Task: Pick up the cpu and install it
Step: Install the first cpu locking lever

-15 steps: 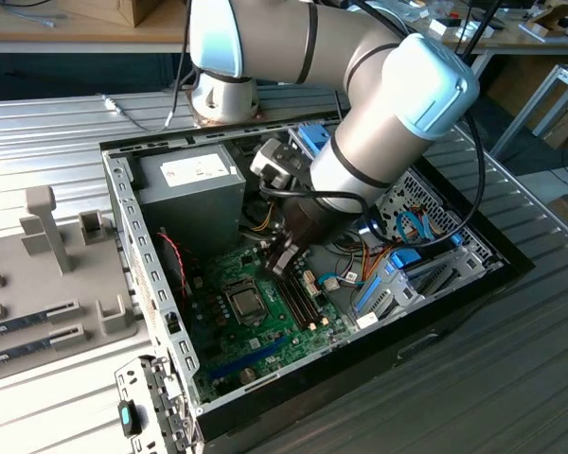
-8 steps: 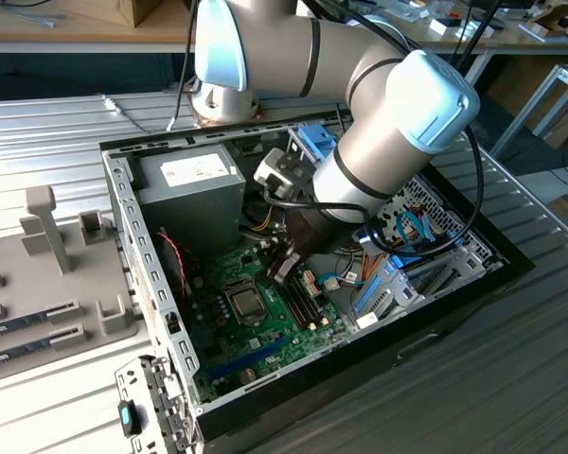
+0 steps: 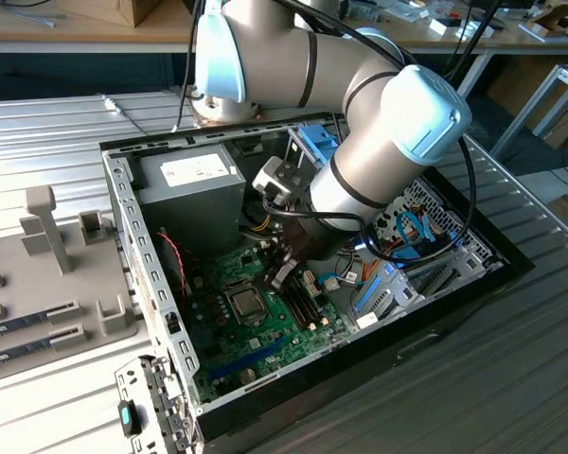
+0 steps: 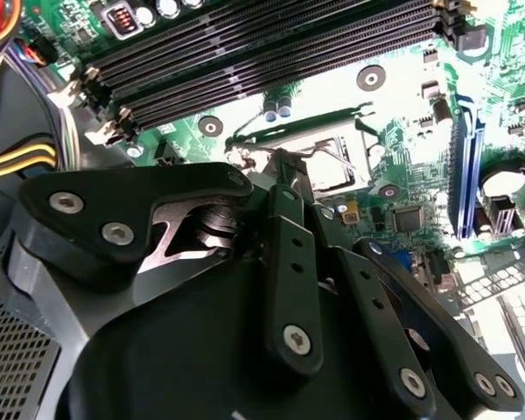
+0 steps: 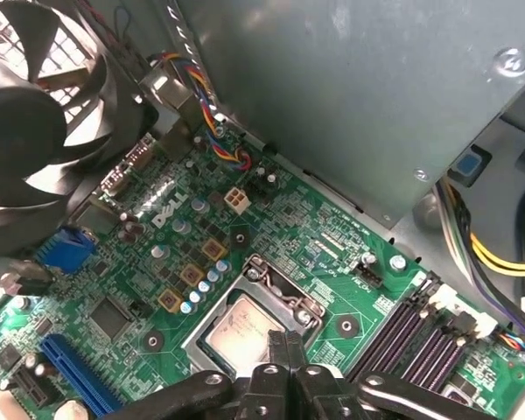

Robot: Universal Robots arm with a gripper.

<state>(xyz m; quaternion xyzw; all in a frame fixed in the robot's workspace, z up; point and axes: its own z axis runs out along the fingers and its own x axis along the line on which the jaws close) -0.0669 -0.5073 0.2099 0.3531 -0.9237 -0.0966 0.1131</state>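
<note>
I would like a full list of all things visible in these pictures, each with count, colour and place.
flat square silver chip (the cpu): one, silver with thin green rim, lying in the metal socket frame on the board, just in front of the pincer tips
green motherboard: one, green, on the floor of the case
open black computer case: one, black outside, bare metal inside, on the ribbed metal table
grey power-supply box: one, grey, in a case corner at the exterior view's left
black memory slots: four, black, beside the socket
black fan: one, black, at the board's edge
grey plastic fixture tray: one, grey, outside the case at the exterior view's left
robot arm: one, silver and light blue, reaching into the case
pincer: one, black, above the socket
</note>
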